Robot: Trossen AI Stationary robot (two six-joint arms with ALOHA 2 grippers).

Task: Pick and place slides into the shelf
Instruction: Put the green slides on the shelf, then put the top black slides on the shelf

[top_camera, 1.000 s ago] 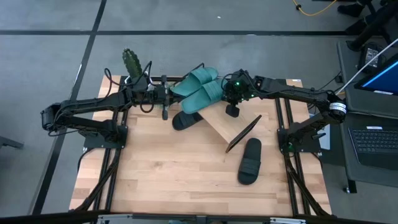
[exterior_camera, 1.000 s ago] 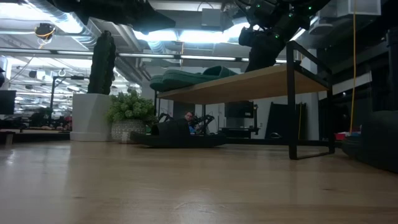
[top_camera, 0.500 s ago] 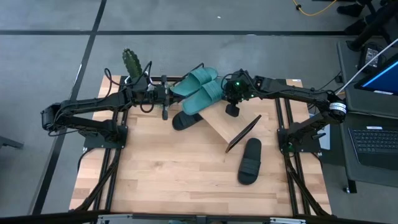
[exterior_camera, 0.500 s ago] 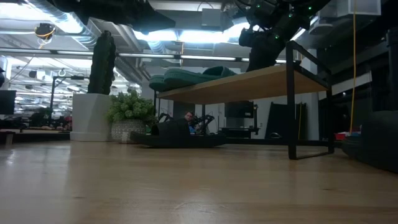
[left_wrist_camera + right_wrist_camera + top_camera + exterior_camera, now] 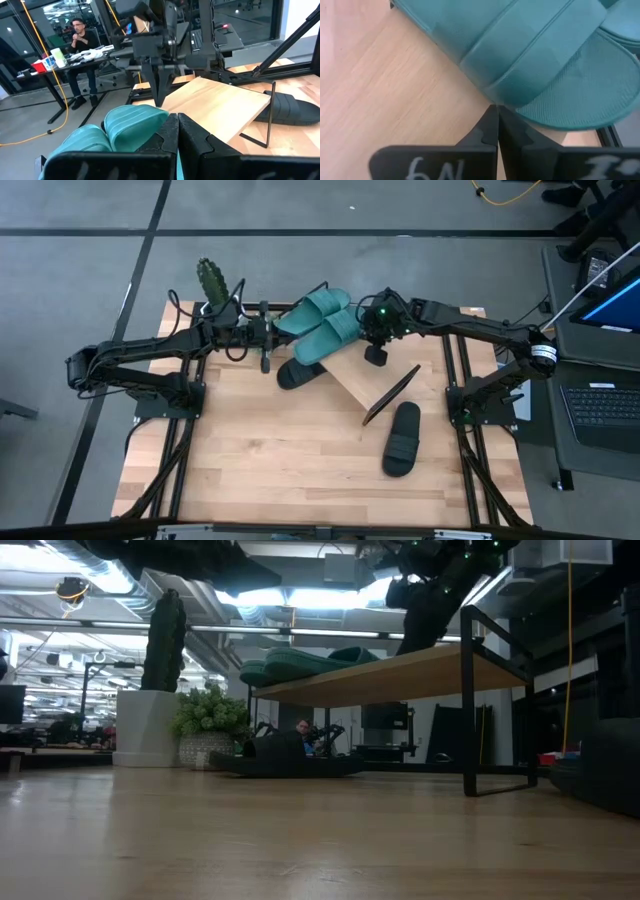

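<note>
Table (image 5: 260, 460): wooden, under both arms.
Shelf (image 5: 365, 375): slanted, mid-table.
Teal slides (image 5: 328, 325): side by side on the shelf's upper end.
Black slides: one (image 5: 402, 438) beside the shelf, one (image 5: 300, 372) under its edge.
Right gripper (image 5: 375, 355): over the shelf by the teal pair, fingers together, empty.
Left gripper (image 5: 266, 360): beside the teal pair, fingers together.

Two slides (image 5: 325, 322) lie side by side on the shelf (image 5: 372, 377).

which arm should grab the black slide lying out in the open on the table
Right, probably. That black slide lies on the right arm's side; the right gripper, shut and empty over the shelf, is nearer than the left gripper.
</note>
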